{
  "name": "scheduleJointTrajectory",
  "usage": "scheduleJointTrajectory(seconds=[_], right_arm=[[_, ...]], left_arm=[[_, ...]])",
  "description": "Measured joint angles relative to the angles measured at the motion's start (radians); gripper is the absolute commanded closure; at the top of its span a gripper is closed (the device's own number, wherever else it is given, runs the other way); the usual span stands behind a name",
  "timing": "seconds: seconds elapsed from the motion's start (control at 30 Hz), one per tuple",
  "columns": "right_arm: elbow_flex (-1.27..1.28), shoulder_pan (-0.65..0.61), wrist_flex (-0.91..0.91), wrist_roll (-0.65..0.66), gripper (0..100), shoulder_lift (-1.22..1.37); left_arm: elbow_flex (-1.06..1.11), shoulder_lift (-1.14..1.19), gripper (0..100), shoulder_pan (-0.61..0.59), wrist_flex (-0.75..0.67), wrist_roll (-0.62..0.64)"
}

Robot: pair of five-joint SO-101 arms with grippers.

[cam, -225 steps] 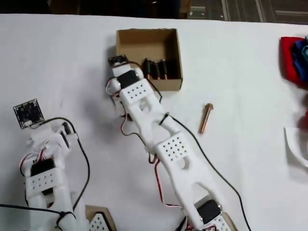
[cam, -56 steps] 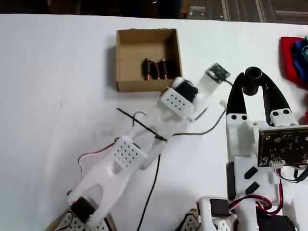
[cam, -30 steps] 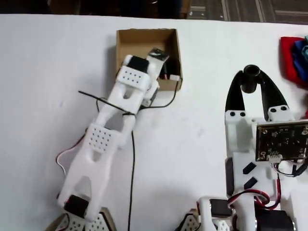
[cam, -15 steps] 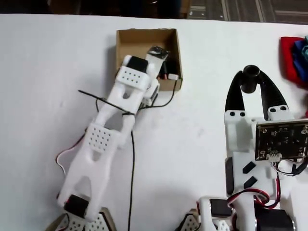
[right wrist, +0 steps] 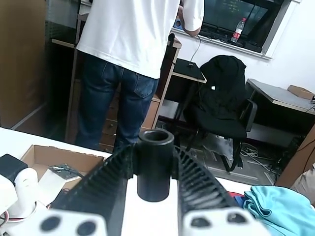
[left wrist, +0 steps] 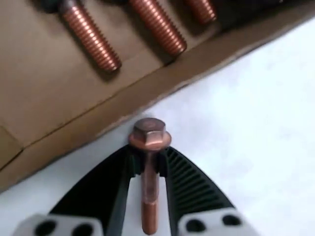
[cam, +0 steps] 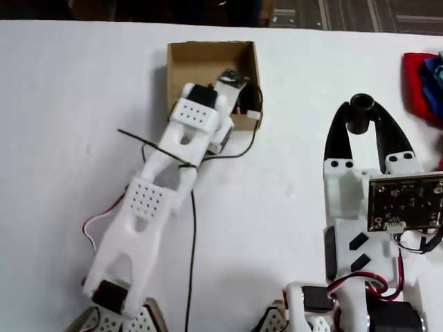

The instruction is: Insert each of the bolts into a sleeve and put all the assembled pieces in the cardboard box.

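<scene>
My left gripper (left wrist: pixel 148 156) is clamped on a bolt (left wrist: pixel 149 209), just outside the cardboard box (left wrist: pixel 54 93) wall; my right gripper (right wrist: pixel 154 153) grips a sleeve (right wrist: pixel 155 173) upright, well apart from the box.

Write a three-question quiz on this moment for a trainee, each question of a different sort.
1. True or false: the left gripper is shut on a bolt.
2. The right gripper holds: A) a black sleeve; B) a bolt; C) nothing.
3. How many bolt shanks lie inside the cardboard box in the left wrist view?
Key: 1 true; 2 A; 3 three.
</scene>
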Motion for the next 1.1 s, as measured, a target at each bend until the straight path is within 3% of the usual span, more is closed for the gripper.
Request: scheduleJointTrajectory(seconds=[0.2, 0.4, 0.53, 0.67, 0.83, 1.1], right_arm=[[0.003, 0.0, 0.0, -0.003, 97.9, 0.0], [0.064, 0.0, -0.044, -0.098, 97.9, -0.003], [0.157, 0.0, -0.124, -0.109, 97.9, -0.002], [0.273, 0.0, -0.227, -0.127, 97.9, 0.003], [0.315, -0.034, -0.269, -0.21, 97.9, 0.003], [0.453, -0.315, -0.304, -0.224, 97.9, 0.005]], left_arm=[[0.005, -0.137, 98, -0.006, 0.074, 0.002], [0.031, -0.402, 98, -0.002, 0.078, 0.002], [0.204, -0.664, 98, 0.009, 0.078, 0.002], [0.523, -0.942, 98, 0.009, 0.075, 0.002], [0.908, -1.277, 98, 0.009, -0.143, 0.002], [1.456, -1.729, 98, 0.009, -0.632, 0.018]])
